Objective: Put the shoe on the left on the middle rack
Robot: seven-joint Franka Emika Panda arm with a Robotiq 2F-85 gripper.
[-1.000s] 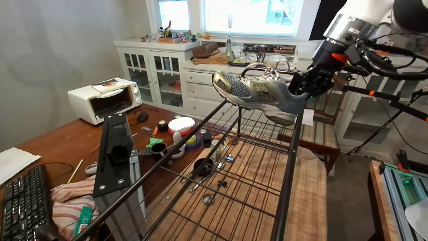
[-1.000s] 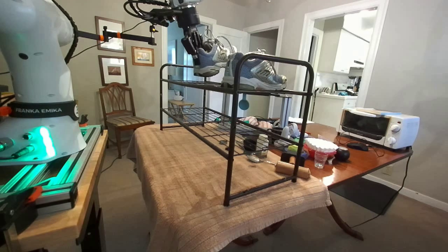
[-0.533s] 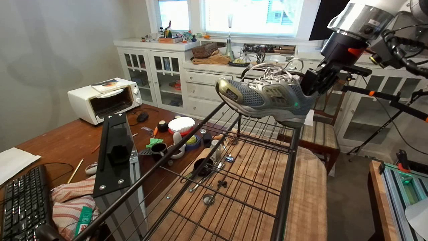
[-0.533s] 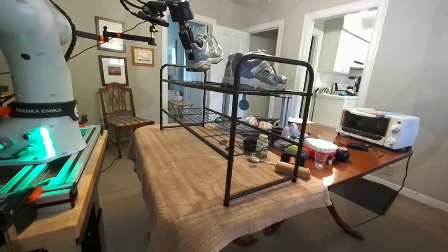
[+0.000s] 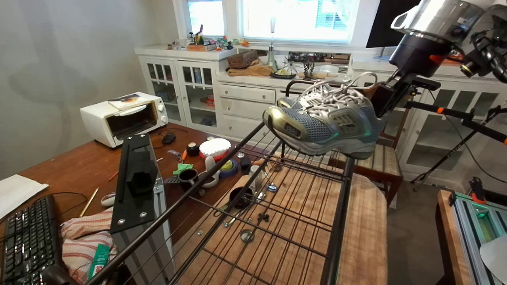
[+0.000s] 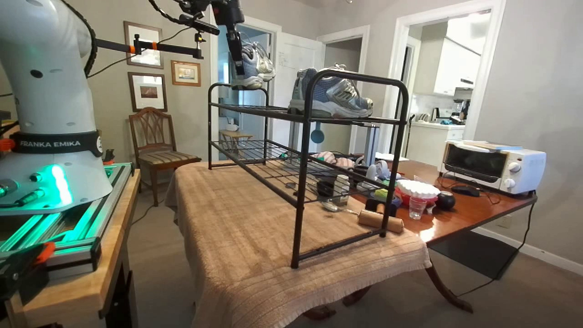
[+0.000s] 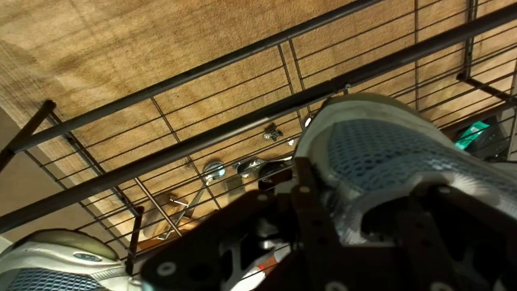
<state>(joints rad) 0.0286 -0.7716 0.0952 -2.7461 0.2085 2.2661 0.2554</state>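
Pinching the heel of a silver-grey lace-up shoe (image 5: 326,126), the black two-finger gripper (image 5: 380,109) holds it above the black metal rack (image 6: 301,187), maybe so the toe can go first onto the rack's flat wire middle shelf (image 6: 278,161).

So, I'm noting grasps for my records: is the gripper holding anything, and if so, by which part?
Yes: the gripper holds a grey-silver sneaker by the upper wall at its heel.
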